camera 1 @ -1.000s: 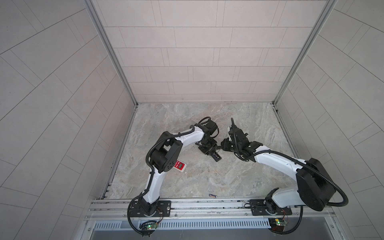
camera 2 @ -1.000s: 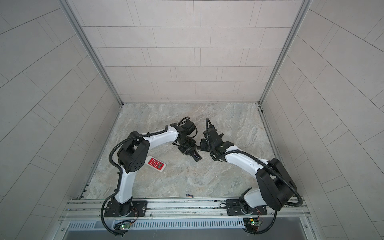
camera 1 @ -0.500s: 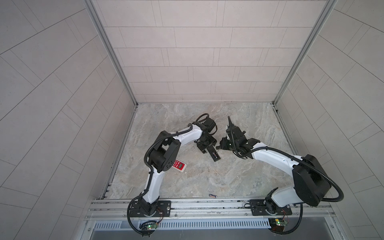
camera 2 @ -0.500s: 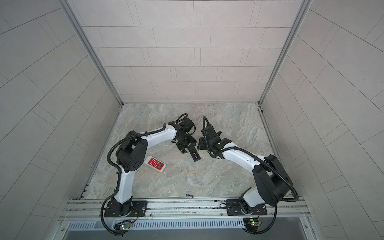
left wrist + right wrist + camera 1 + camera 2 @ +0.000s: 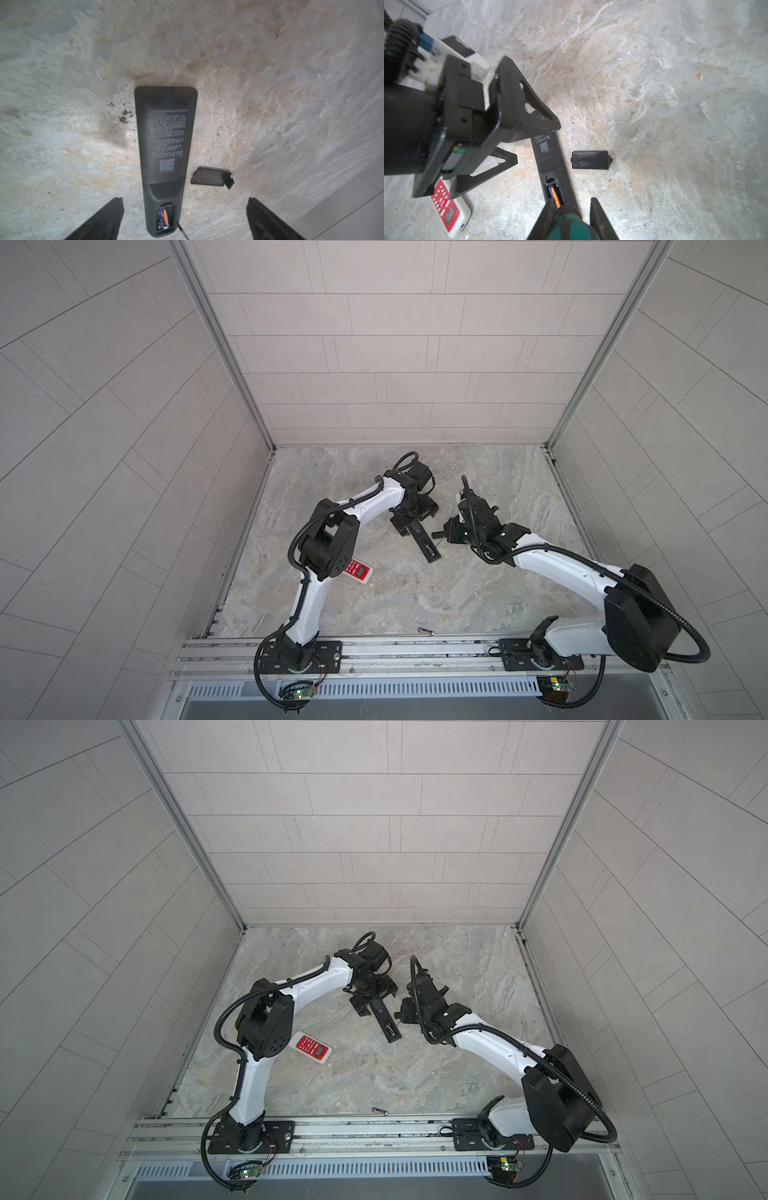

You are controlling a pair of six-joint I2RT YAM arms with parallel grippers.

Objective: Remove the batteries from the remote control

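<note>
The black remote lies back-up at the centre of both top views. Its open battery compartment holds one battery, seen low in both wrist views. The black cover lies on the floor just right of the remote. A loose battery rests at lower centre by the rail. A red remote sits left of centre.

The left gripper is spread wide astride the black remote. The right gripper pinches a green screwdriver. A second ago the left jaws were narrower and slightly lower in the frame.
</note>
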